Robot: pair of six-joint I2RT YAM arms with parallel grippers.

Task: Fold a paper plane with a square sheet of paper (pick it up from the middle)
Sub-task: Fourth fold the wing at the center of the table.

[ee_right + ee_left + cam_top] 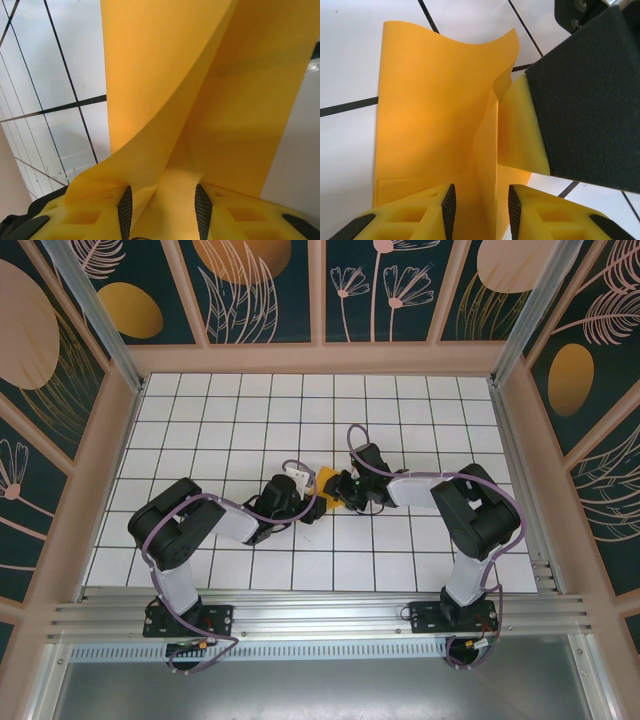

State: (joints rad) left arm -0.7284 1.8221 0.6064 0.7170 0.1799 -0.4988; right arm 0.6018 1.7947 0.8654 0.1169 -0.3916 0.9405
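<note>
Between parted left fingers (550,212) and likewise parted right fingers (125,212), unpinched: thin, smooth, creased orange-yellow paper (430,110).

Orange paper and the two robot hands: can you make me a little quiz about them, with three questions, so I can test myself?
1. True or false: the paper lies perfectly flat on the table.
2. Pick one: what colour is the paper? A) blue B) orange-yellow C) green
3. Fill in the missing word: seen from above, the paper sits ___ the left gripper and the right gripper.

Key
1. False: its edge curls and a fold stands up in the middle.
2. B
3. between
</note>
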